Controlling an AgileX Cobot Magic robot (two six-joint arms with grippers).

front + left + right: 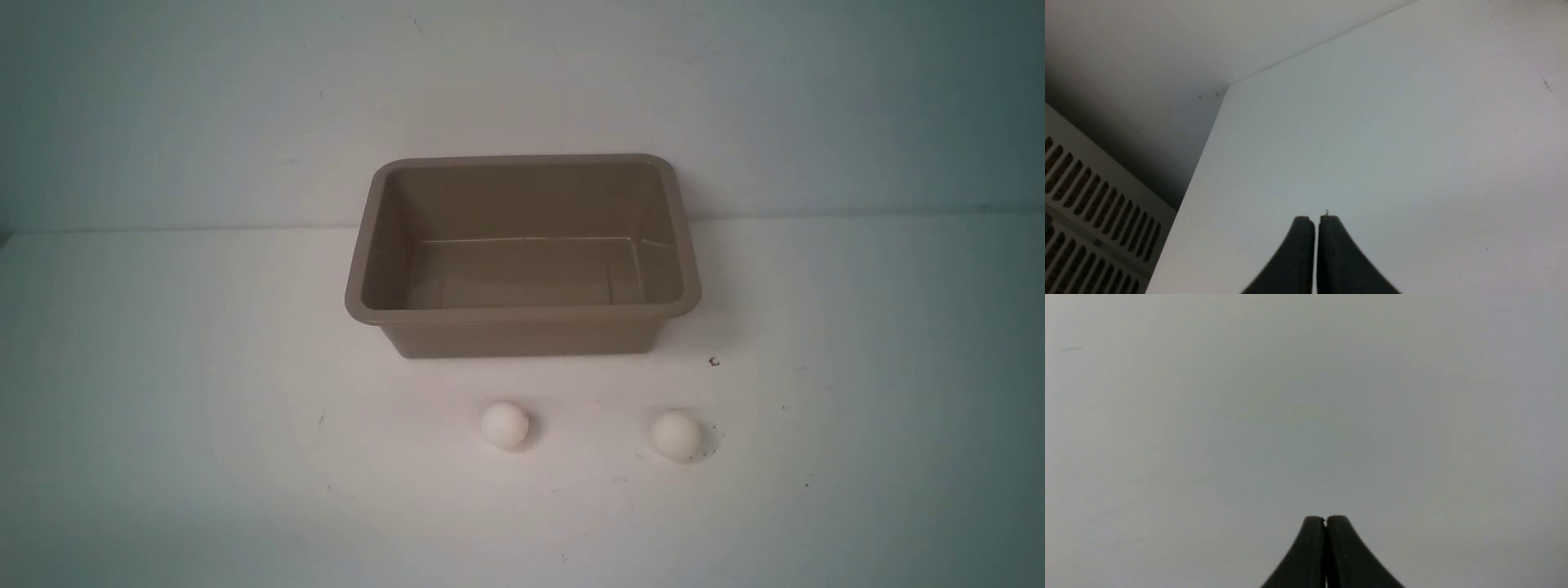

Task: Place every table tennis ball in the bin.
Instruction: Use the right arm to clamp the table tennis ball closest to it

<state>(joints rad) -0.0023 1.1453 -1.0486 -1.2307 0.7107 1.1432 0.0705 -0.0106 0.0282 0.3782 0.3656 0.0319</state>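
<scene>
Left gripper (pixel 1316 220): dark matte curved fingers pressed together on nothing, hairline slit between them; bases cut off by frame edge. Slotted white vent panel (pixel 1090 204) cropped at corner.
Table (pixel 163 408): smooth, white, faint specks.
Bin (pixel 522 336): tan-brown plastic, rectangular, rounded corners, flared rim, sloping walls; mid-table, near back wall.
Left ball (pixel 504 425): small, matte white, on table just in front of bin.
Right ball (pixel 676 434): alike, in front of bin's right corner, apart from left ball. Print too small to tell.
Right gripper (pixel 1325 519): same dark fingers, tips touching, empty; plain grey-white surface beyond, whereabouts unclear.
</scene>
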